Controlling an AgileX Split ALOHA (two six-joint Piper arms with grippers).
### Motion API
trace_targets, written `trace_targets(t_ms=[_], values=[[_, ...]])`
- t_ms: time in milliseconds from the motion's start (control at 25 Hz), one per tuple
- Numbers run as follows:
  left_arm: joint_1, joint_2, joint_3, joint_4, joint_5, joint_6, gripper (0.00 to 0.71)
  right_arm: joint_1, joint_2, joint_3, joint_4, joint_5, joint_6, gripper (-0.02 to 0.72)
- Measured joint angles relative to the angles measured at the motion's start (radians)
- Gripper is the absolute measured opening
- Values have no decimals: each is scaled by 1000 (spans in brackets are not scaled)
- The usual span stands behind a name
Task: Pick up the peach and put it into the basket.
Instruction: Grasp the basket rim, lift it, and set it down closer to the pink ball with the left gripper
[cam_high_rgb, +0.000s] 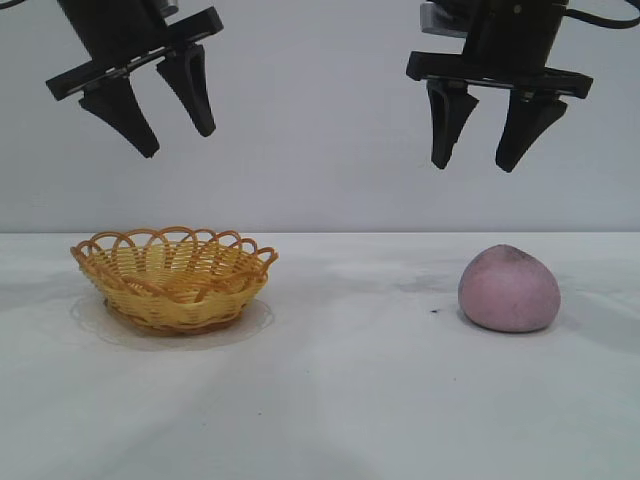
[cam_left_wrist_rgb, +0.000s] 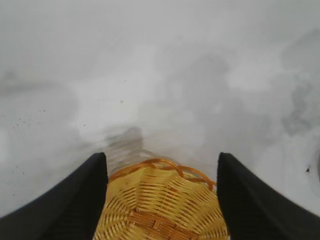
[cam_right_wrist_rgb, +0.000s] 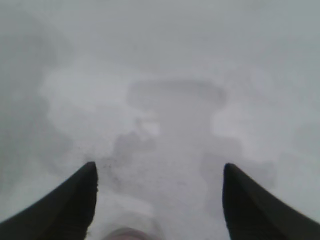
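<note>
The peach sits on the white surface, well apart from the basket. The left gripper and right gripper hang above them, fingers apart and empty.

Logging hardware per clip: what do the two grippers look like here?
Both look alike: matte black. The left gripper and right gripper each carry two tapered, wedge-shaped fingers hanging from a flat black crossbar. A grey block and a black cable show near the right one's mount. No markings visible.
</note>
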Motion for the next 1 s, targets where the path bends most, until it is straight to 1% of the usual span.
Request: trace_targets(t_ms=[680,840,1000], values=[[0,0,0,0,7,0,469,0,0,0,0,0,0,488],[0,0,0,36,80,57,469,0,0,0,0,3,0,488],[0,2,0,85,187,185,469,0,0,0,0,5,0,488]])
